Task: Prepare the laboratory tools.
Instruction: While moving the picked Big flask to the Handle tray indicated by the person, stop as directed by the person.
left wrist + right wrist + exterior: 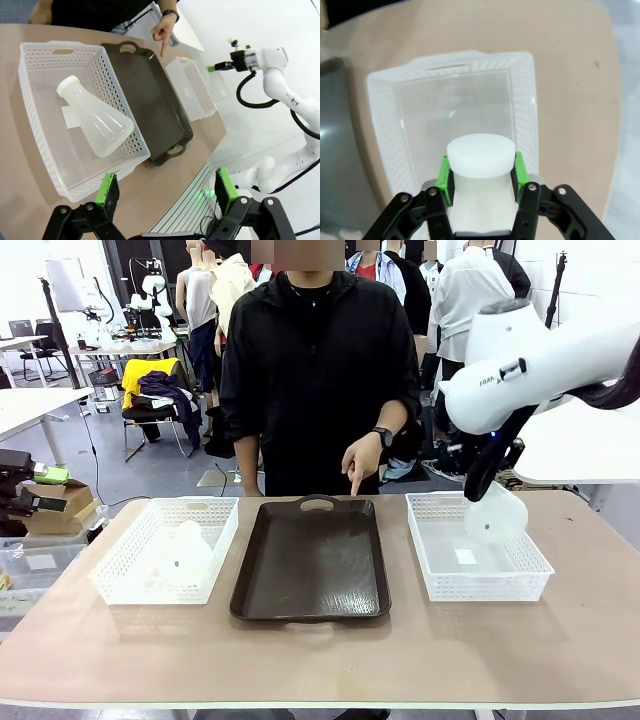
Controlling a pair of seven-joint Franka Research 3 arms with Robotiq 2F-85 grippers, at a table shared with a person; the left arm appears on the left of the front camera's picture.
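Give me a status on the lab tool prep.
Done: nothing yet; neither flask is on the brown tray. In hand: the right gripper is shut on one flask at its neck, over the right basket. To do: the second flask lies in the left basket, with the open left gripper off to the side.

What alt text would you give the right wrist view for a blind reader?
The right gripper grips a frosted-white flask by its neck, cap toward the camera, above a white lattice basket on a tan table. A dark tray shows at picture left.
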